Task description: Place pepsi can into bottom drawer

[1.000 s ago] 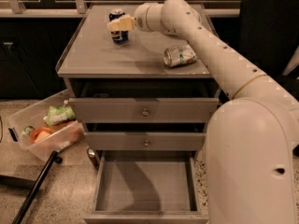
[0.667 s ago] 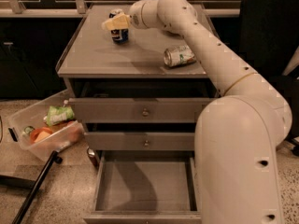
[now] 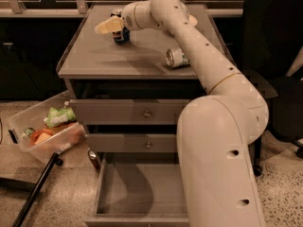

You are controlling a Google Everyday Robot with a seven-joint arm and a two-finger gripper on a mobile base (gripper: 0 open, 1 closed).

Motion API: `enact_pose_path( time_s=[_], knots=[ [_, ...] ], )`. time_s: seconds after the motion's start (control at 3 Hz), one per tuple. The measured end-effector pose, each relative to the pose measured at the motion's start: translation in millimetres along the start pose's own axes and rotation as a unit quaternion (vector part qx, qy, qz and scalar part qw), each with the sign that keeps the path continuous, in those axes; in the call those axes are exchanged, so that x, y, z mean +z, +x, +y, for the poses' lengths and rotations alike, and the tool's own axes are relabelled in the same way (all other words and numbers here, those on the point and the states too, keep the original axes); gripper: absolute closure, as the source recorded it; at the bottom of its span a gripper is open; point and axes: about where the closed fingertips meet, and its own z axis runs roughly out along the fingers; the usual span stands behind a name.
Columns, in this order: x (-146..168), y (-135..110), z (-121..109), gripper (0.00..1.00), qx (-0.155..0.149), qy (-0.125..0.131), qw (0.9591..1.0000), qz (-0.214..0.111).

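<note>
The gripper (image 3: 110,26) is hanging right at the pepsi can (image 3: 122,35) on the cabinet (image 3: 94,60).
The bottom drawer (image 3: 142,188) is sitting open low in the cabinet; the gripper is not squeezing.

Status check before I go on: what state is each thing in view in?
pepsi can: upright on the cabinet top
tool: at the pepsi can, above the cabinet top
silver can: on its side on the cabinet top
bottom drawer: pulled open, empty
top drawer: partly open
middle drawer: partly open
plastic bin: tilted, holding packets
</note>
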Motion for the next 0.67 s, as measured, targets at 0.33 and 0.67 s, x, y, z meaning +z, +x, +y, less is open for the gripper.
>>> enact_pose_path(
  time_s=[0.33,0.67],
  knots=[
    [16,-1,5,0.05,0.001,-0.008,1.0000,0.004],
    [29,-1,6,0.24,0.005,-0.008,0.9999,0.007]
  ],
)
